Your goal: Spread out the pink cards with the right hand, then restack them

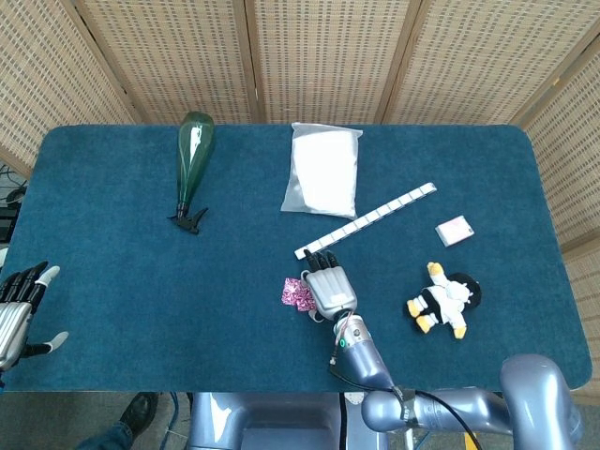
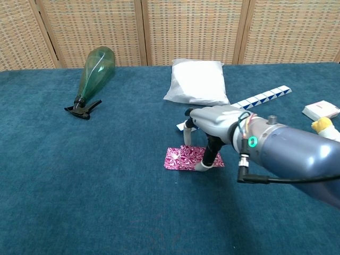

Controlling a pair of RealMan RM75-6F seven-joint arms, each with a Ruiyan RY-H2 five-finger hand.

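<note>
Looking mid-frame, we see a blue-white strip (image 1: 366, 221), white bag (image 1: 323, 170) and toy (image 1: 445, 300) nearby. Our right robot hand (image 2: 212, 127) moves a pink card over another. Our left robot hand (image 1: 19, 307) lies released.

**Item count on the tabletop**

On the tabletop (image 1: 112, 281) you have:
- one green spray bottle (image 1: 193, 155)
- one white bag (image 1: 323, 170)
- one blue-and-white folding ruler (image 1: 380, 215)
- one small pink box (image 1: 454, 230)
- one plush toy (image 1: 443, 299)
- one group of pink cards (image 2: 183, 158); you cannot tell the number of cards in it.

You also see two robot hands: one left robot hand (image 1: 17, 309) and one right robot hand (image 1: 326, 286).
</note>
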